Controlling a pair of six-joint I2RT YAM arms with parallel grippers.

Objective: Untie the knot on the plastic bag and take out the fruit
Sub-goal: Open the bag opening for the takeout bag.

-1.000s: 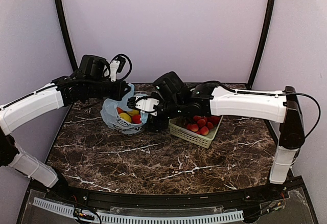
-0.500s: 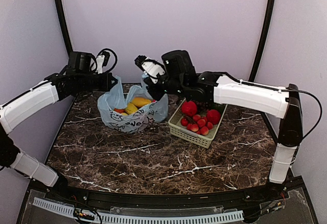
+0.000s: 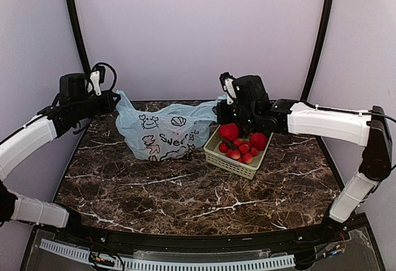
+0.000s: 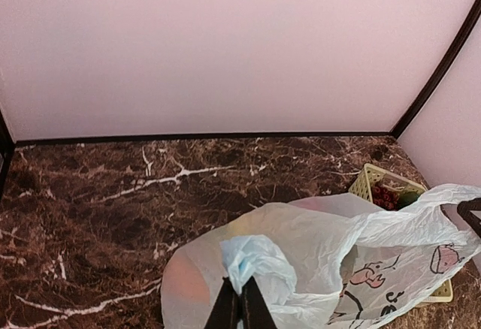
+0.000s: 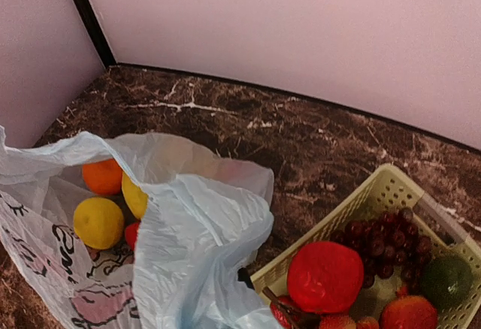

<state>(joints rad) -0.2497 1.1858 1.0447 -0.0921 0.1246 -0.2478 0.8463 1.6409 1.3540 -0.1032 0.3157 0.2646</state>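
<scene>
The light blue plastic bag (image 3: 162, 132) is stretched wide between my two grippers at the back of the table. My left gripper (image 3: 111, 101) is shut on the bag's left handle; its closed fingertips (image 4: 240, 308) pinch a bunch of film (image 4: 259, 263). My right gripper (image 3: 221, 109) is shut on the right handle, and film (image 5: 199, 246) hides most of it in its own wrist view. The knot is out of view: the two handle ends stand apart. Through the open mouth I see fruit: an orange (image 5: 101, 176), a yellow lemon (image 5: 98, 222) and a red piece (image 5: 132, 233).
A pale green lattice basket (image 3: 230, 164) stands just right of the bag, under my right gripper. It holds a large red fruit (image 5: 325, 276), dark grapes (image 5: 385, 240), a dark green fruit (image 5: 446, 280) and small round red fruits. The back wall rises close behind.
My right gripper closed on the bag's right handle and drew it up and to the right. The left gripper pulled its handle to the left, and the bag is now stretched out.
</scene>
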